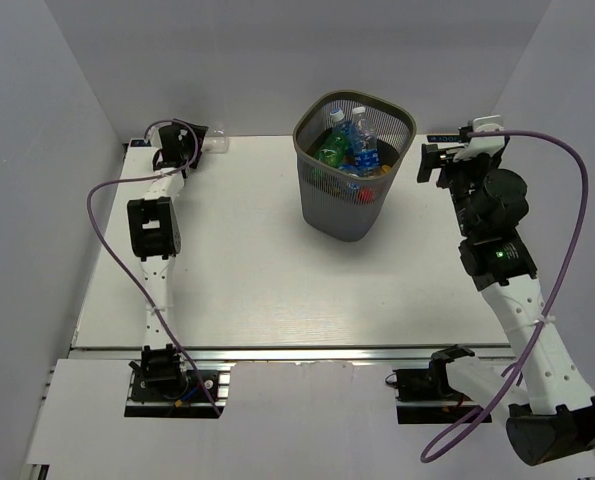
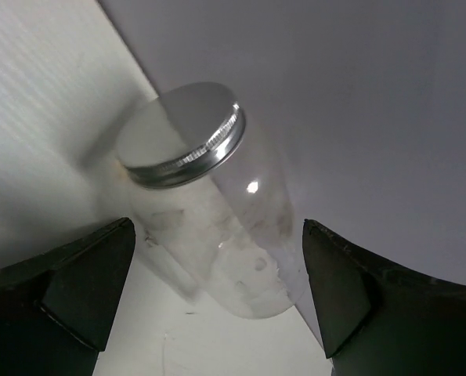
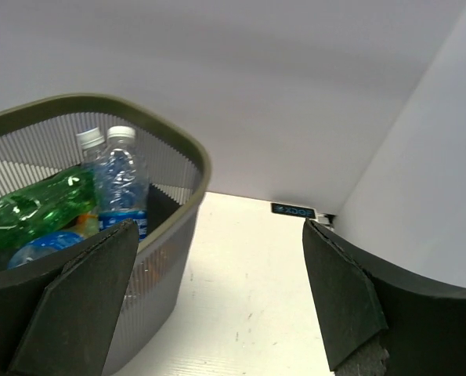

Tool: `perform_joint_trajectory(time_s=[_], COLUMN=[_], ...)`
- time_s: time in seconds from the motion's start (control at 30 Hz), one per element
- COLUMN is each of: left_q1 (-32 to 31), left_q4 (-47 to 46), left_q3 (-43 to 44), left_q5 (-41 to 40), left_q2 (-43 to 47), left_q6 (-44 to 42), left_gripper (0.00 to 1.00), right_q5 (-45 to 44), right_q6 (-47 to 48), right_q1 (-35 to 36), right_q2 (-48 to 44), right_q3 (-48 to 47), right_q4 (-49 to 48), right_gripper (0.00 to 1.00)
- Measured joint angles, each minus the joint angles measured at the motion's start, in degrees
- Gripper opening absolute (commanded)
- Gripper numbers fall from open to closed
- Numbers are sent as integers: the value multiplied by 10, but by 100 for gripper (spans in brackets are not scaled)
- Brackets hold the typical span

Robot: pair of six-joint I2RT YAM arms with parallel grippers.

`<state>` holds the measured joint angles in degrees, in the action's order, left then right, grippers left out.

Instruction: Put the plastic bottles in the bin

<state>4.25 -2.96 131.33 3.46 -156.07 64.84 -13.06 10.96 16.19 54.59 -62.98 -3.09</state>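
Observation:
A plain clear plastic bottle (image 2: 217, 211) with a silver cap (image 2: 182, 133) lies on its side in the far left corner of the table (image 1: 237, 270), against the back wall. My left gripper (image 2: 217, 258) is open around its base end, with a gap on each side; from above it shows as the left gripper (image 1: 199, 140) beside the bottle (image 1: 215, 146). The grey mesh bin (image 1: 339, 212) holds a green bottle (image 1: 332, 152), blue-labelled clear bottles (image 1: 362, 140) and others. My right gripper (image 1: 427, 162) hangs open and empty just right of the bin's rim (image 3: 195, 160).
White walls close in the table at the back and both sides. A small black label (image 3: 293, 210) sits at the far right corner. The purple cables (image 1: 102, 240) loop beside each arm.

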Motion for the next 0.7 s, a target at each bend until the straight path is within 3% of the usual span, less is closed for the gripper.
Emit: perform_joint_trajectory(time_s=[0.7], left_q1=[-21], left_q4=[-62], left_q3=[89], left_q5=[-70], left_q2=[-82], left_q6=[49], left_gripper=[98], right_q5=[-86], right_q6=[5], right_q1=[-8], right_q2=[9], right_q3=[4], right_q4=[16], right_gripper=[89])
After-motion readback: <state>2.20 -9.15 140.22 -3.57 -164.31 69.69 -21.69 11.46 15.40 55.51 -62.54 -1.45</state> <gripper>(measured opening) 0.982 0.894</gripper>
